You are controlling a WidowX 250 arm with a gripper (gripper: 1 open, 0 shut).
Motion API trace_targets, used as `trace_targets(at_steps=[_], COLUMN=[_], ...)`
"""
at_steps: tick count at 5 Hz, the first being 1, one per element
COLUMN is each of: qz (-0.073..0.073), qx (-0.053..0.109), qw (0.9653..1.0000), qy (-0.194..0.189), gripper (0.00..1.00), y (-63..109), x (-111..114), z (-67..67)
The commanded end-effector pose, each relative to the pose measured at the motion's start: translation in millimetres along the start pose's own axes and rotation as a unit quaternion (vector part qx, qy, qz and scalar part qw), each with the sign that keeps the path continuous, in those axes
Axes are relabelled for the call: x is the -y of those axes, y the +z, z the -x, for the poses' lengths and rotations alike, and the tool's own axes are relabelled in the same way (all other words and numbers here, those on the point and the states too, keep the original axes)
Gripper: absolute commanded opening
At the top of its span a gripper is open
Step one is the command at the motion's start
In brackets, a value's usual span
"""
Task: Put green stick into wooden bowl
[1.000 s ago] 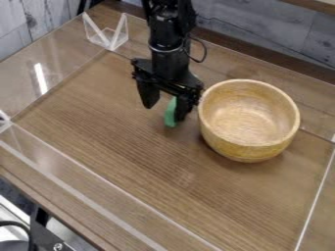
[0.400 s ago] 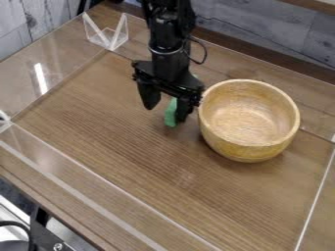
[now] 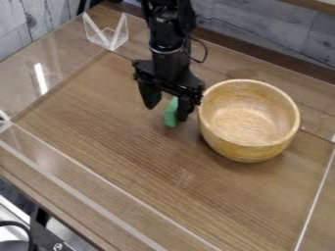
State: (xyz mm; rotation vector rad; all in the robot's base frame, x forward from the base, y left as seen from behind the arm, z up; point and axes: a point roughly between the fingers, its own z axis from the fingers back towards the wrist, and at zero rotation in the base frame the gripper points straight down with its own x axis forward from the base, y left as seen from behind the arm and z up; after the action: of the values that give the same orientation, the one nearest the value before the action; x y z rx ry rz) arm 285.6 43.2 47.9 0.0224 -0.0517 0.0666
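Even, diffuse daylight-toned illumination fills the scene, moderately bright and without harsh contrast. The dark brown wood-grain tabletop (image 3: 118, 137) carries a pale sheen toward its upper left, and the clear acrylic walls (image 3: 46, 78) around it show thin white glare streaks. The round light-tan wooden bowl (image 3: 249, 120) casts a soft, short shadow at its base. Low resolution softens all fine detail; edges show no marked distortion.
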Motion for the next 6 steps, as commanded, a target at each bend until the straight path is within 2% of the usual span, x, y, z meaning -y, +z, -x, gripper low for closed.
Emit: trace_targets(at_steps=[1, 4, 6], qz=[-0.003, -0.006, -0.011], qx=[0.035, 0.044, 0.039], qw=[0.9994, 0.9989, 0.9990], qy=[0.007, 0.014, 0.018], gripper=[1.00, 1.00, 1.00], y=[18.4, 19.6, 0.7], x=[-4, -7, -7], z=[-6.8, -9.5, -14.5])
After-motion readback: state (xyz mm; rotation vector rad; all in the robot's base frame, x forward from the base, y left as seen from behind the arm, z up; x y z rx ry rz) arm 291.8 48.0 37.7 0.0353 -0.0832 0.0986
